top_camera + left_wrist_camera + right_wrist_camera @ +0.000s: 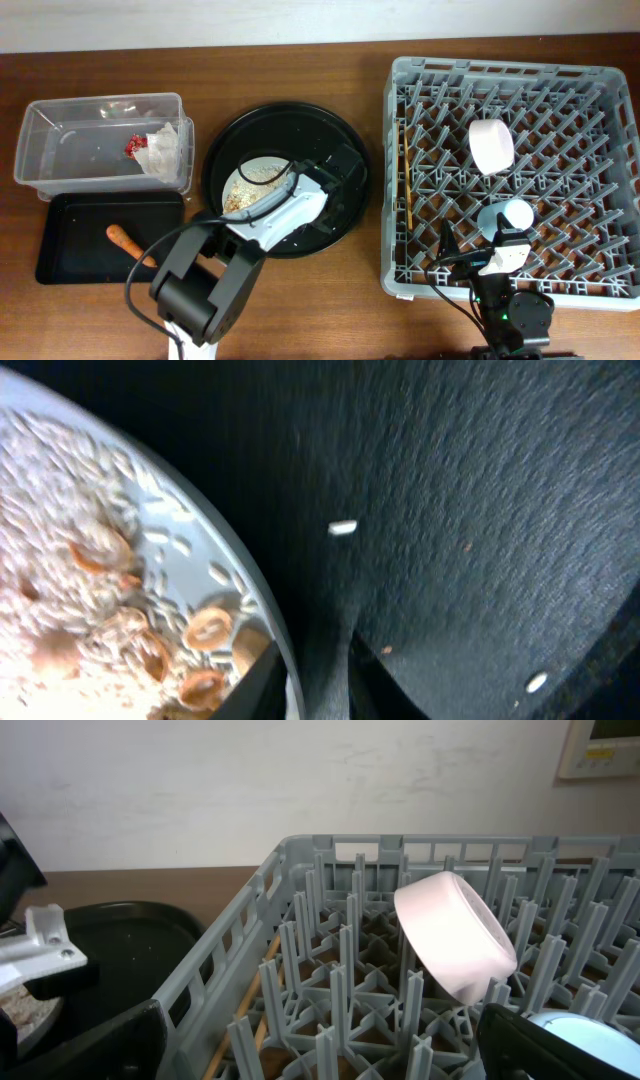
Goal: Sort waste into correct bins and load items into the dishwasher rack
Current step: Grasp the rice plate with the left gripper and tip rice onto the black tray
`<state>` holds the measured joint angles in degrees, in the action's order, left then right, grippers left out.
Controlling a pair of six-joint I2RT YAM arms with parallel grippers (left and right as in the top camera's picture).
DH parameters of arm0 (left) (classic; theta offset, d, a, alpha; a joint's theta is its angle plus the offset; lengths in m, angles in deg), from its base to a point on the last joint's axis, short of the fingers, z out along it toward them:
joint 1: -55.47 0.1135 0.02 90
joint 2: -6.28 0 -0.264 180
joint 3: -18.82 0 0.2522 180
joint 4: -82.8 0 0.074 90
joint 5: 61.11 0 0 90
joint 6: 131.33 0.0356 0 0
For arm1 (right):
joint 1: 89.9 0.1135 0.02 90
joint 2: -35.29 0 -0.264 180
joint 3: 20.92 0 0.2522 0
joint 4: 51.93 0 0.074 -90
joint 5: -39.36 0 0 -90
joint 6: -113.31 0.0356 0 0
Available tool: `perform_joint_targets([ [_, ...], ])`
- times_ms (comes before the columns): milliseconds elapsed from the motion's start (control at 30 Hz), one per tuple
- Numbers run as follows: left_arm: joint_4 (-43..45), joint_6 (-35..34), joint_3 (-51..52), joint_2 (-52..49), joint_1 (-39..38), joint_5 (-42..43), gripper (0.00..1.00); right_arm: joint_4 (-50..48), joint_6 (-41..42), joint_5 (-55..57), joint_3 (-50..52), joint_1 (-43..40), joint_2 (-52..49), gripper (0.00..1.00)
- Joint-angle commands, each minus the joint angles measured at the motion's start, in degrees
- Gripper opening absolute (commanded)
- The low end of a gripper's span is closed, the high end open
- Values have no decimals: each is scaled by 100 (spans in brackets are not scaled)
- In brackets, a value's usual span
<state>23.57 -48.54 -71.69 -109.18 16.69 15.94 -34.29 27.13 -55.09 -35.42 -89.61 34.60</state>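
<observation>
A white plate (243, 172) with rice scraps (262, 172) lies in the round black tray (240, 135). My left gripper (335, 175) is at the plate's right edge. In the left wrist view its fingers (315, 660) are nearly closed around the plate's rim (255, 595), beside the rice scraps (70, 560). The dishwasher rack (400, 75) holds a white bowl (490, 145), a light-blue cup (512, 214) and chopsticks (405, 170). My right gripper (480, 240) is open and empty over the rack's front (330, 1045), with the bowl (455, 935) ahead and the cup (600, 1030) at its right finger.
A clear tub (60, 115) at the back left holds a red wrapper (134, 146) and a white napkin (163, 150). A shallow black tray (70, 250) in front of it holds an orange carrot. Loose grains (342, 528) lie on the round tray.
</observation>
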Motion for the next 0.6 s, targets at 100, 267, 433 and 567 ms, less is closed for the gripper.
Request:
perform_joint_targets([
  [100, 164, 42, 76, -175, 4, -334, 0, 15, -39, -50, 42, -31, 37, 98],
  [267, -623, -424, -422, 11, -20, -973, 0, 15, -39, -50, 42, -31, 37, 98],
  [433, -1176, -953, -540, 1156, -15, -1241, 0, 15, -39, -48, 42, -33, 37, 98],
  [567, -1764, -1478, -540, 2225, 262, -1209, 0, 15, -39, -48, 42, -31, 37, 98],
])
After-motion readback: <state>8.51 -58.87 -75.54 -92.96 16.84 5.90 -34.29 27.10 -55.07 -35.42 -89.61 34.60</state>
